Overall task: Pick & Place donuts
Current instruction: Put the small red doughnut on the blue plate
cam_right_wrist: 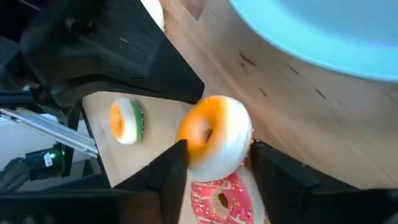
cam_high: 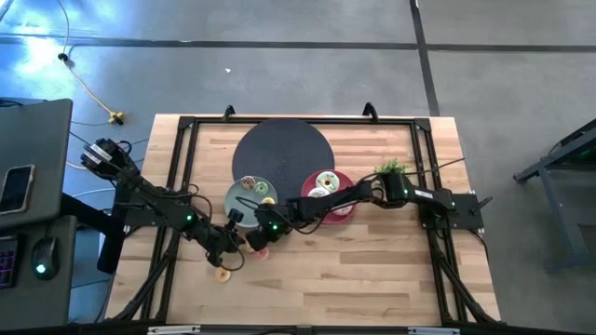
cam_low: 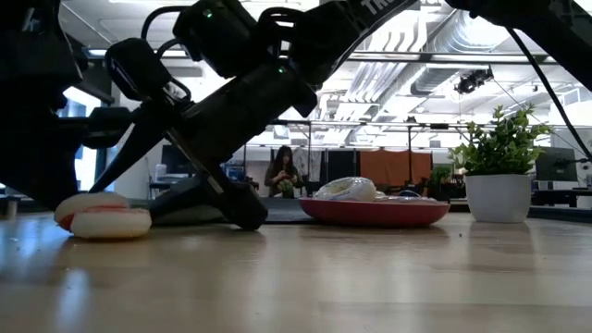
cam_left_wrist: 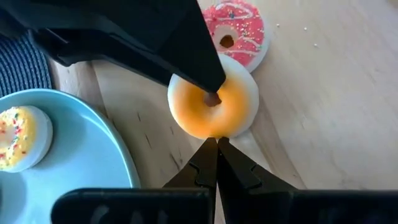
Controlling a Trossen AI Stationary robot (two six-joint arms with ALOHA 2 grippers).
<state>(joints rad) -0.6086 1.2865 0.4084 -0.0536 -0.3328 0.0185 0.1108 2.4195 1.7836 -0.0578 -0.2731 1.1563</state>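
An orange-iced donut [cam_left_wrist: 213, 109] with a white base sits between my two grippers, just off the grey-green plate [cam_high: 233, 209]. My right gripper [cam_right_wrist: 219, 149] is closing on it. A pink-iced donut [cam_left_wrist: 236, 31] lies on the table beside it. My left gripper [cam_left_wrist: 216, 144] is shut, with its tips right at the orange donut's rim. A yellow donut [cam_left_wrist: 15, 137] lies on the grey-green plate. An orange and green donut [cam_right_wrist: 126, 121] lies on the table nearer the front edge [cam_high: 222, 274]. More donuts [cam_high: 324, 184] lie on the red plate [cam_high: 346, 208]. My right gripper is closing its two fingers around the orange donut. One finger [cam_left_wrist: 199, 74] is at the iced face and reaches the hole; the other [cam_right_wrist: 267, 168] is at the white underside [cam_right_wrist: 244, 140]. The donut stands tilted on its edge over the pink donut [cam_right_wrist: 221, 199]. Whether it is clear of the table I cannot tell. My left gripper's shut tips stand at the donut's rim [cam_left_wrist: 214, 134]; I cannot tell whether they touch it.
A round black mat [cam_high: 281, 149] lies at the far middle of the table. A potted plant [cam_high: 391, 168] stands at the far right. The two arms crowd together at the table's middle. The wood toward the near edge and near right is bare.
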